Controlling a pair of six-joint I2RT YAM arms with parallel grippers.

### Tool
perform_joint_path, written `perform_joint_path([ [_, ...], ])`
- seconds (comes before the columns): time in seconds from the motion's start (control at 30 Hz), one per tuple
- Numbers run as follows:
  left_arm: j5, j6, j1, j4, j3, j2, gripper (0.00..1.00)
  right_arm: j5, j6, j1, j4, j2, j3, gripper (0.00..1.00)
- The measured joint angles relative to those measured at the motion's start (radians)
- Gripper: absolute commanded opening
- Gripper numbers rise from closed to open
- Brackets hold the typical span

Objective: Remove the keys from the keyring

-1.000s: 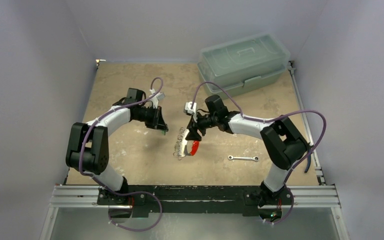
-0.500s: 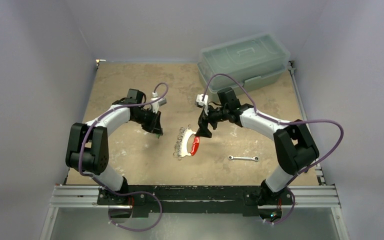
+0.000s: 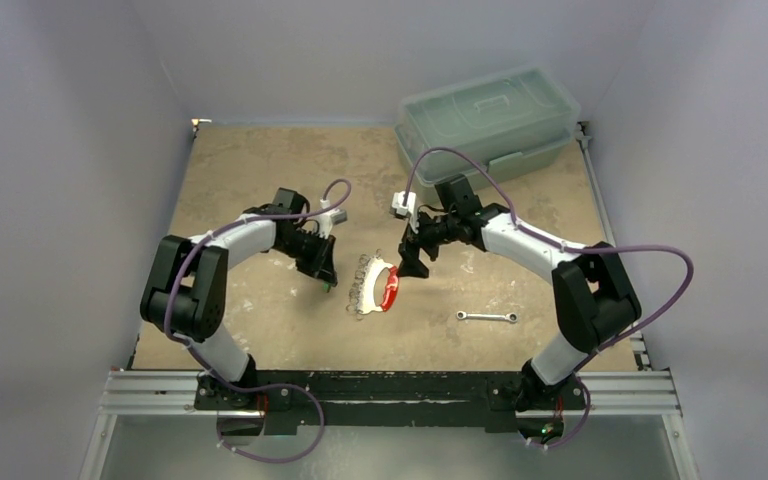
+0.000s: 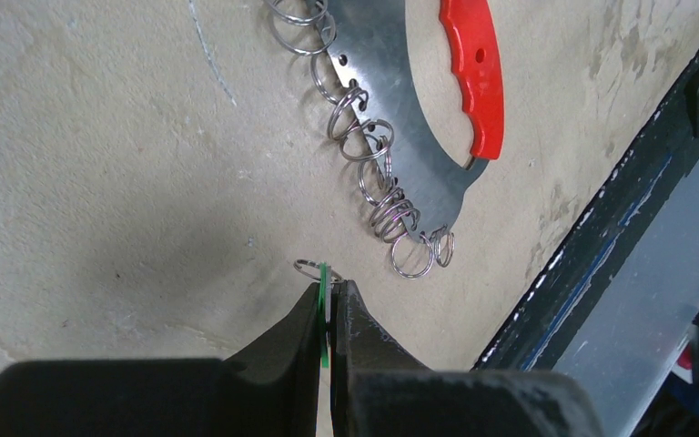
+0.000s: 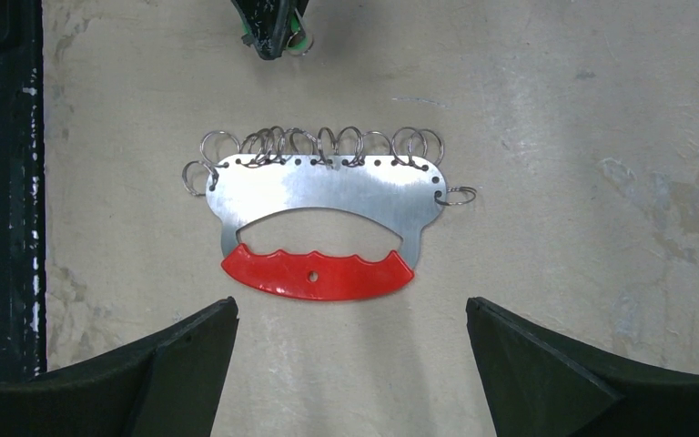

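The left pincer (image 4: 329,308) is closed narrow on a thin green-headed key (image 4: 323,278) with a small wire ring at its tip. This key is held apart from the keyring (image 4: 391,91), a flat silvery crescent plate with a red grip section, lying on the beige surface (image 4: 100,164) just ahead of those fingertips. Empty split rings (image 5: 328,143), small dull-metal wire loops, fringe the plate's far edge. The right pincer (image 5: 350,308) stands wide, with the plate ahead of it and the red section nearest.
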Motion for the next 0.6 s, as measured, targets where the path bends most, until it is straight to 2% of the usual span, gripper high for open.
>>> perform_joint_path([
  [0.37,-0.009,-0.107,0.0,0.054,-0.035,0.04,0.0,0.014,0.012,0.0,0.049,-0.035,0.018,0.99],
  [0.6,-0.03,-0.126,0.0,0.06,-0.035,0.046,0.2,0.058,0.008,0.0,0.047,-0.04,0.043,0.99],
])
